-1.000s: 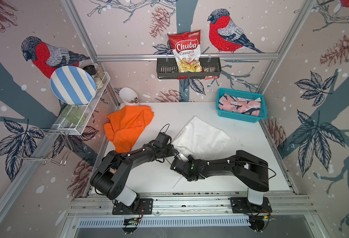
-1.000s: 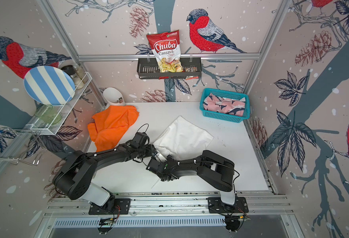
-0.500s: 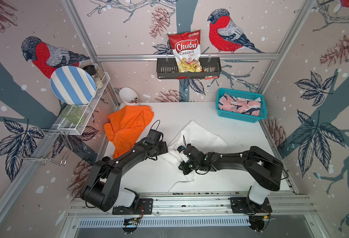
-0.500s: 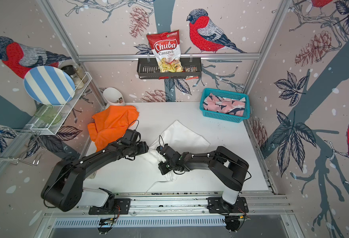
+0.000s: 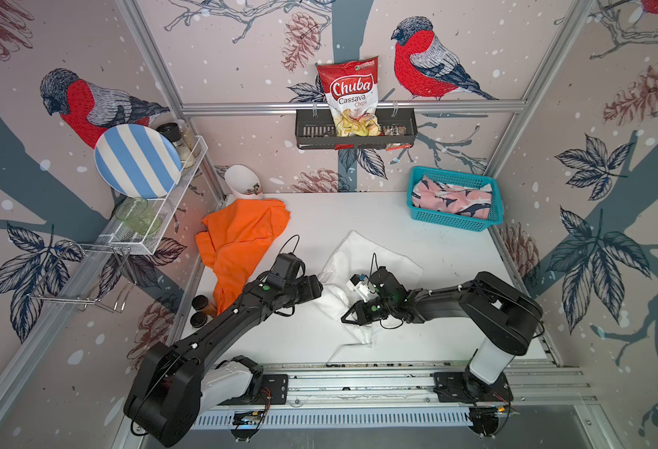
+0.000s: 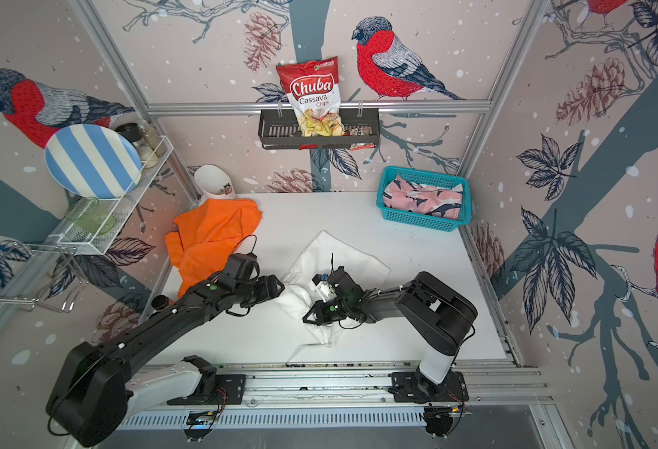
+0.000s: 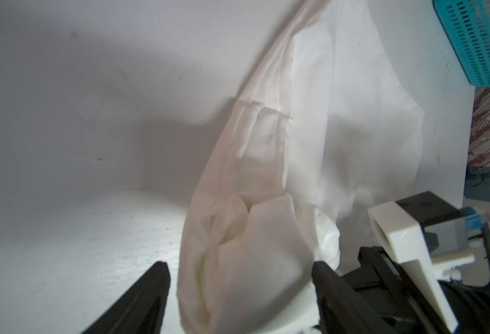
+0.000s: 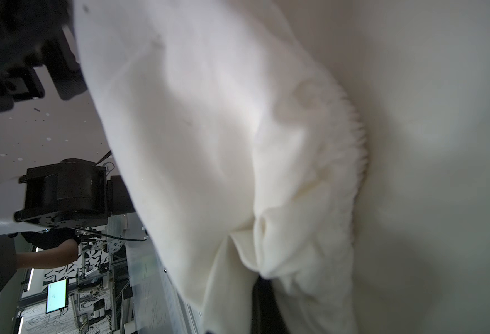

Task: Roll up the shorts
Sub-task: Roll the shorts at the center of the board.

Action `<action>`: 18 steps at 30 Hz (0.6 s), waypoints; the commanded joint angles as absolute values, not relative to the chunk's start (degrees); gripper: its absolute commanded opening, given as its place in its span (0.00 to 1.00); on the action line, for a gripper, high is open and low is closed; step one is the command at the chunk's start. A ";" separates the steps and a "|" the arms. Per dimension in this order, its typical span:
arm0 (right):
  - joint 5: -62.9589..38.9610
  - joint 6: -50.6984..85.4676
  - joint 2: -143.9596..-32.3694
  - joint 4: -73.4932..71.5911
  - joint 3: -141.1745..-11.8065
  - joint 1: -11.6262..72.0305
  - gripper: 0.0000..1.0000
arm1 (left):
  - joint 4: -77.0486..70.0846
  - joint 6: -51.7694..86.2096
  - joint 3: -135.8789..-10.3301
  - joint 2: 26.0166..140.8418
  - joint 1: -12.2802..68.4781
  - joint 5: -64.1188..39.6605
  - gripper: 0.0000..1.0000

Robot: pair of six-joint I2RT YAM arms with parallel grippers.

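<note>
The white shorts [image 5: 374, 256] lie in the middle of the tabletop [image 5: 319, 217]. Their far part is spread flat, and the part nearer the front edge is bunched into soft folds. A thin cord [image 5: 344, 346] trails from that bunch toward the front edge.

The right gripper [image 5: 348, 319] is closed. In its wrist view the cloth [image 8: 209, 115] gathers to a pinched point at the jaws, so it appears to be gripping the near bunch. The left gripper [image 7: 239, 266] is open, with one jaw on each side of a rolled fold of the same shorts [image 7: 339, 115], and it isn't clamping anything.

This fabric looks thin, light and limp. It should sag and slide rather than hold a crease, so a roll probably needs both ends pinched through several layers and kept under light tension. The gathered waist looks the firmest place to hold. The loose cord could snag.

The orange shorts [image 5: 241, 241] are heaped against the left edge near the back corner. The pink shorts [image 5: 451, 198] sit inside the basket [image 5: 451, 225] at the back right corner.
</note>
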State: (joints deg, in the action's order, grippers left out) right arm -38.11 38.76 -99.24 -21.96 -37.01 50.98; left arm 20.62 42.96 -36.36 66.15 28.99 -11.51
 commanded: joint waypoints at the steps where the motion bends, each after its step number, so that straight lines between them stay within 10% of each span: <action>1: -35.44 39.11 -99.91 -19.11 -38.42 51.52 0.00 | 19.08 49.17 -35.03 65.71 32.31 -11.66 0.81; 13: -31.75 34.09 -101.10 -12.23 -44.14 56.67 0.08 | 4.66 56.51 -30.76 73.32 34.58 -6.10 0.88; 18: -22.98 27.40 -99.73 0.03 -49.27 61.46 0.16 | 3.57 53.57 -33.55 79.04 34.10 -7.88 0.64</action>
State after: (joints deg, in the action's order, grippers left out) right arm -26.89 32.71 -100.60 -9.13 -47.62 59.57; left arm 6.66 55.35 -32.73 77.82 34.37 -8.60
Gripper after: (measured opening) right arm 0.161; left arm 0.686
